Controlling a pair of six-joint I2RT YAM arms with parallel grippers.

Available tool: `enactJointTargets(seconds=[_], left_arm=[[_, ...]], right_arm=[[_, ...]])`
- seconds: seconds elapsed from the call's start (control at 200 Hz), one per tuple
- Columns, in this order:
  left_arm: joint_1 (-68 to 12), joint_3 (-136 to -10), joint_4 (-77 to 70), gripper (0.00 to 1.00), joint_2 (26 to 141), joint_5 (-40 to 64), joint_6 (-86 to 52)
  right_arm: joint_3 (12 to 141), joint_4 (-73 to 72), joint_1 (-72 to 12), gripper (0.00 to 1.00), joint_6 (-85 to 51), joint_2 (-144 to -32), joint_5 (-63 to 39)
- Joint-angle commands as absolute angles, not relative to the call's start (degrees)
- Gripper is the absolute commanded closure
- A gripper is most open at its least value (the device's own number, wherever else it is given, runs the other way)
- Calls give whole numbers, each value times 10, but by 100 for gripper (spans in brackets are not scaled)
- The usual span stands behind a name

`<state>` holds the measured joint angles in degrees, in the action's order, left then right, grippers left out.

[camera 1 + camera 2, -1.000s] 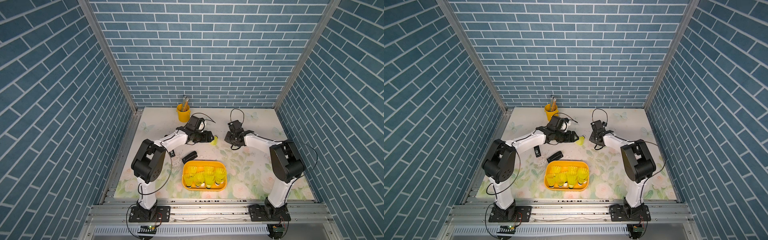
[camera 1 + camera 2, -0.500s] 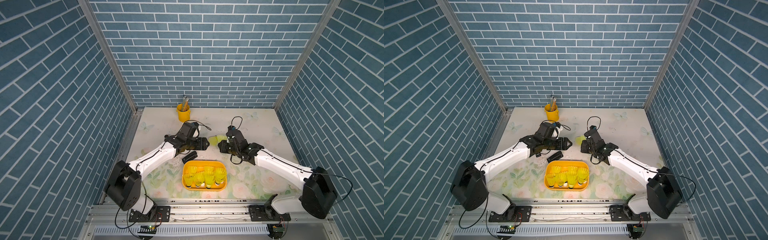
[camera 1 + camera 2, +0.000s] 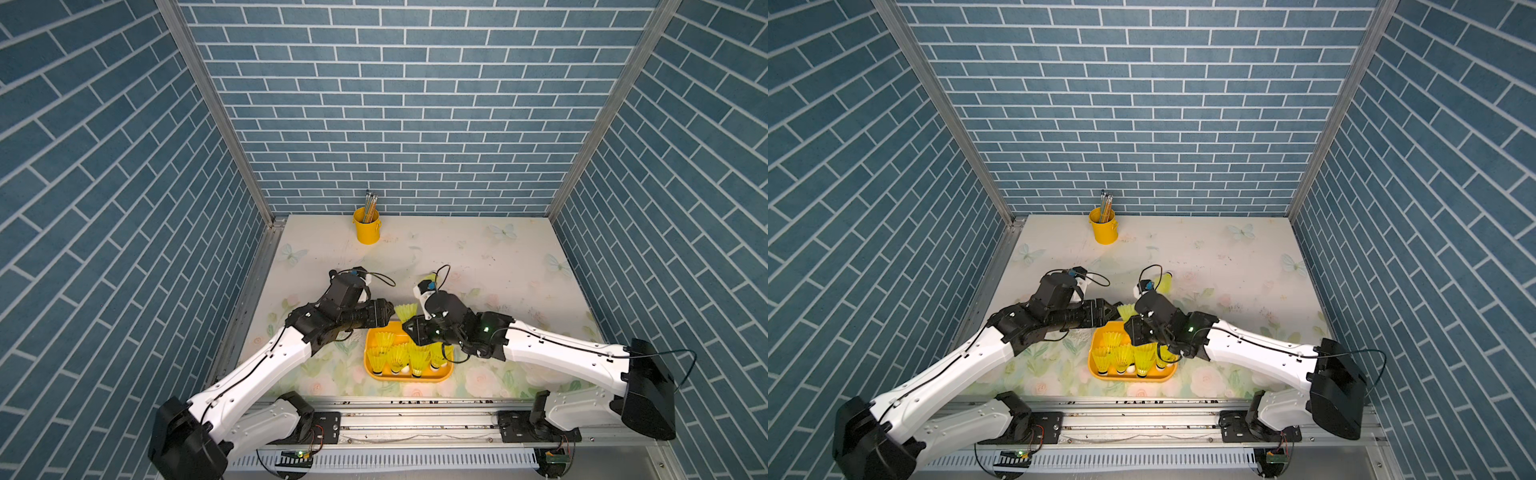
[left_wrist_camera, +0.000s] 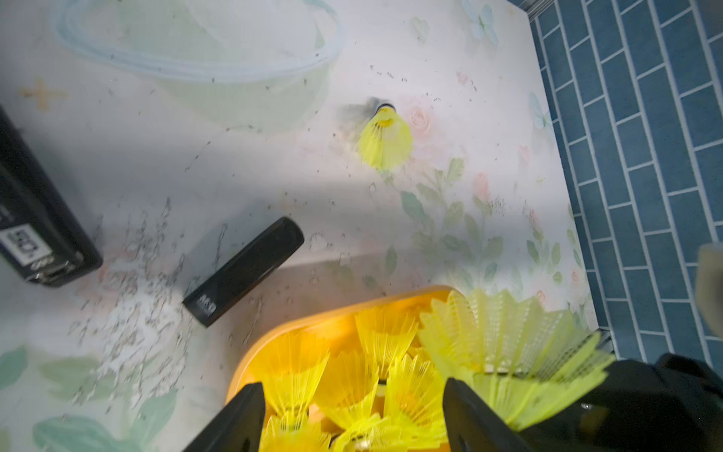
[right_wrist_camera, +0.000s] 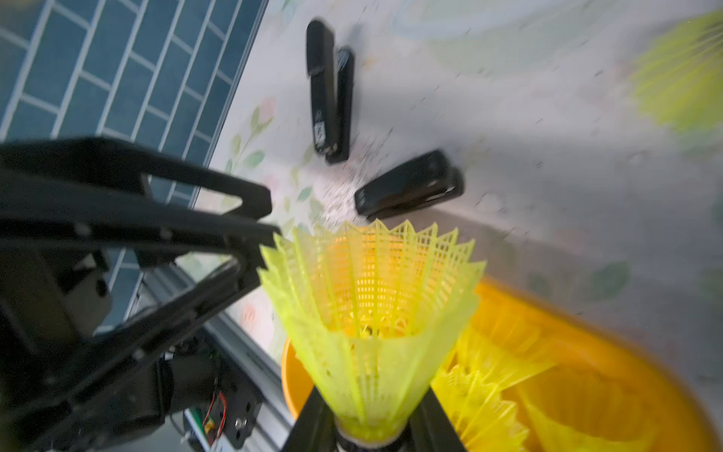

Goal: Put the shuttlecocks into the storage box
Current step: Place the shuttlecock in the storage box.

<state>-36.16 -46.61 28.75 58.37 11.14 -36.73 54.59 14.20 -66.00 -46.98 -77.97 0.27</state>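
Shuttlecocks (image 3: 397,357) stand packed in the storage box (image 3: 409,379), yellow-green skirts up and white tips down, near the front edge of the table (image 3: 478,249). One more shuttlecock (image 5: 371,313) is up in the air by the far rim of the box. The right claw (image 5: 371,430) is pinching it by its tip end, and its skirt points away from the claw. The left claw (image 4: 352,385) is just beside that skirt, over the box, and its two fingers (image 4: 238,418) are spread apart with nothing held between them. Another shuttlecock (image 4: 385,137) lies on its side on the flowery table, farther back and apart from the box. Two black staplers (image 4: 242,274) lie on the table on the left arm's side of the box. A yellow bucket (image 3: 366,226) with pencils (image 3: 370,203) stands by the back wall
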Motion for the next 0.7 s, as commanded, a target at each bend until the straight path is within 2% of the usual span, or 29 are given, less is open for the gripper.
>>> enactJointTargets(seconds=[0.0,0.3,0.695], left_arm=[[-365,-447,338,22,543,98,-391],[-366,-412,391,24,465,100,-411],[-367,-393,389,24,446,122,-415]], right_arm=[[557,136,-687,88,-508,-806,-12],[551,135,-716,88,-526,-827,-4],[555,141,-715,86,-535,-862,-2]])
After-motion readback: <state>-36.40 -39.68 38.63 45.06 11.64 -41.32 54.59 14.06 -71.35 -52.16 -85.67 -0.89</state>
